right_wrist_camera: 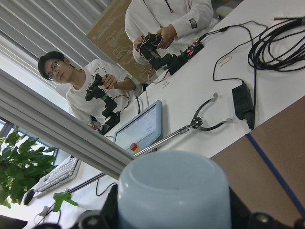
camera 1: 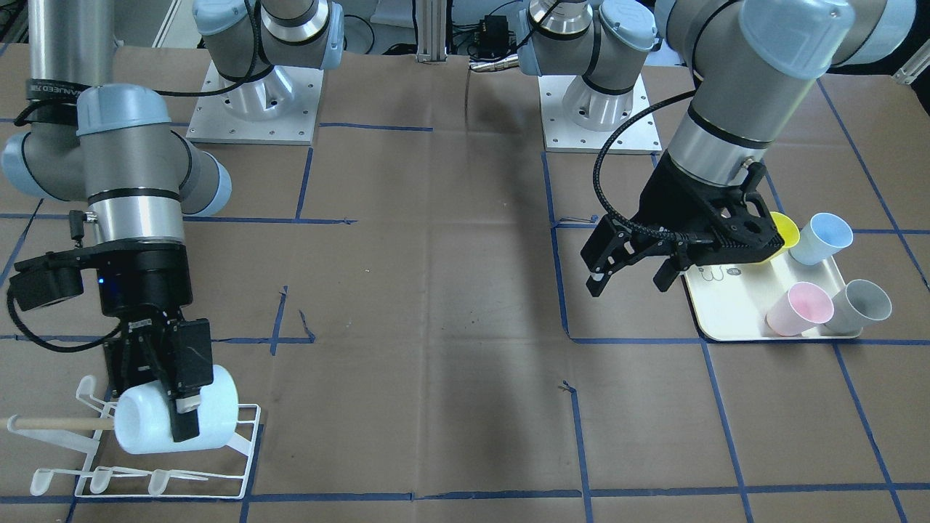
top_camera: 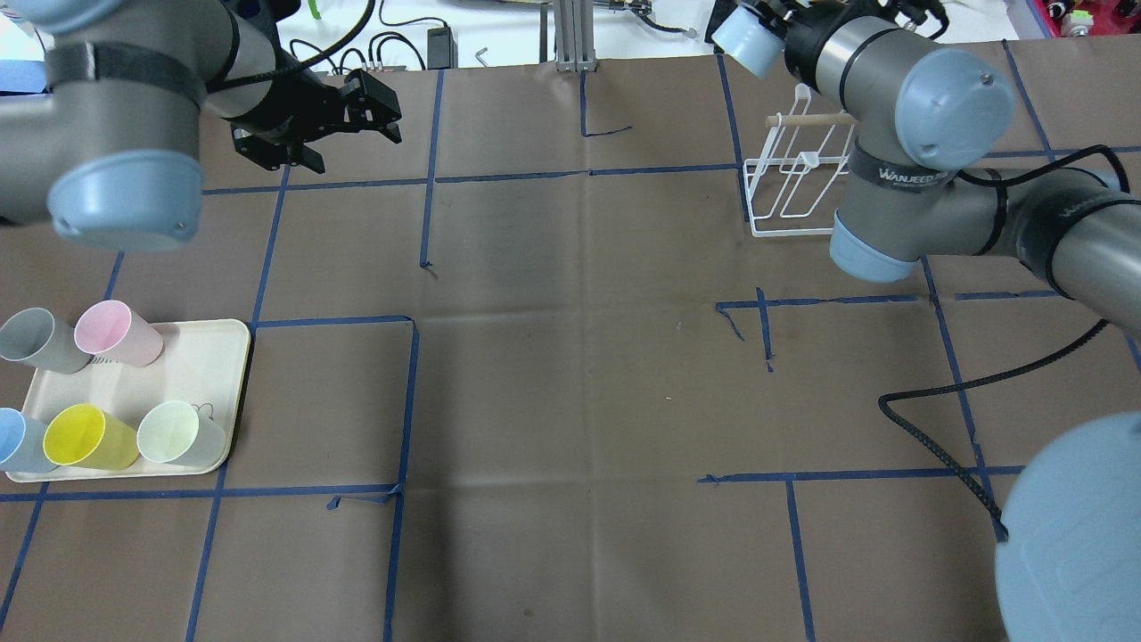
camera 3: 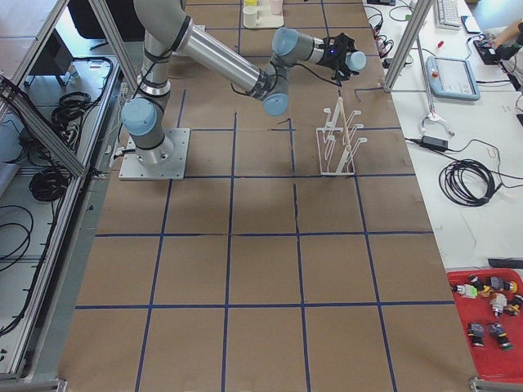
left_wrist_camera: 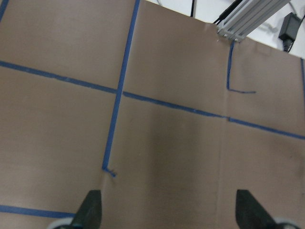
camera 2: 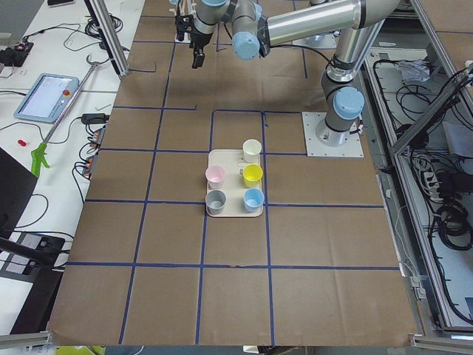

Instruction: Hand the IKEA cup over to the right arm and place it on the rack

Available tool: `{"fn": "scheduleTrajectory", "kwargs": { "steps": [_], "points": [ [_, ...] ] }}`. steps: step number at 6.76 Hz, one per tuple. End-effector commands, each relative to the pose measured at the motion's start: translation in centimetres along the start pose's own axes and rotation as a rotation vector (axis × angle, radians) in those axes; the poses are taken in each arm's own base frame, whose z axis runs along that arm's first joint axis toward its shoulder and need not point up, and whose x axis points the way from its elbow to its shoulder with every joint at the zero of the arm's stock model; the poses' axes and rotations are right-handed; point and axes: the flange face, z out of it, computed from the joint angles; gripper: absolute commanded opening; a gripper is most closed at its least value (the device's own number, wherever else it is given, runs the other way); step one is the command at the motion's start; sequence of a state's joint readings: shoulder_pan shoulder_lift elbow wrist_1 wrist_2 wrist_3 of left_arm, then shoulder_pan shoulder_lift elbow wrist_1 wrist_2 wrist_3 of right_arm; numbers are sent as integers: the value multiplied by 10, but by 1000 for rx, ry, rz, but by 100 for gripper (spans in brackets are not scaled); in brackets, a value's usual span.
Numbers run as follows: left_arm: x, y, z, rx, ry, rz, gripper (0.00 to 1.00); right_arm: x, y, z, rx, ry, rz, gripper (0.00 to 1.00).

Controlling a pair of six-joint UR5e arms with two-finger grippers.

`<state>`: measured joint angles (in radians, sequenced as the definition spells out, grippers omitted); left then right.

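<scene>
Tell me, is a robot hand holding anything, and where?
The right hand grips the pale blue cup across its sides; the left hand is open, empty.

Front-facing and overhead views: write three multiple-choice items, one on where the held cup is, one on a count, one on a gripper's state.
1. The cup in the right gripper is:
A. at mid-table
B. high in the air, clear of the rack
C. over an arm's base plate

2. Cups standing on the tray:
A. three
B. five
C. seven

3. The left gripper is:
A. open and empty
B. shut on a spoon
C. shut on a cable

Answers:
1. B, the cup is held sideways high in the air, clear of the dowel and the rack's wires.
2. B, the overhead view shows five rims on the tray.
3. A, its jaws stand apart with nothing between them.
</scene>
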<state>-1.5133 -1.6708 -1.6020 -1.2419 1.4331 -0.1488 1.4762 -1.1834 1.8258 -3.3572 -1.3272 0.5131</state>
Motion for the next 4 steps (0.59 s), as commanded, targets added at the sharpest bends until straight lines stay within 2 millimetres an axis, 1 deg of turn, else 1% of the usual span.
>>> {"fn": "scheduleTrajectory", "kwargs": {
  "steps": [1, 2, 3, 4],
  "points": [
    [1, 21, -59, -204, -102, 45, 99, 30, -16, 21, 93, 67, -297, 18],
    [1, 26, -63, -210, -102, 54, 99, 39, -11, 41, 100, 66, -344, 18],
    [1, 30, -65, -213, -99, 107, 99, 51, 3, 56, 107, 67, -381, 18],
    [-4, 35, -65, -216, -134, 157, 99, 58, 9, 61, 97, 87, -397, 18]
  ]
}}
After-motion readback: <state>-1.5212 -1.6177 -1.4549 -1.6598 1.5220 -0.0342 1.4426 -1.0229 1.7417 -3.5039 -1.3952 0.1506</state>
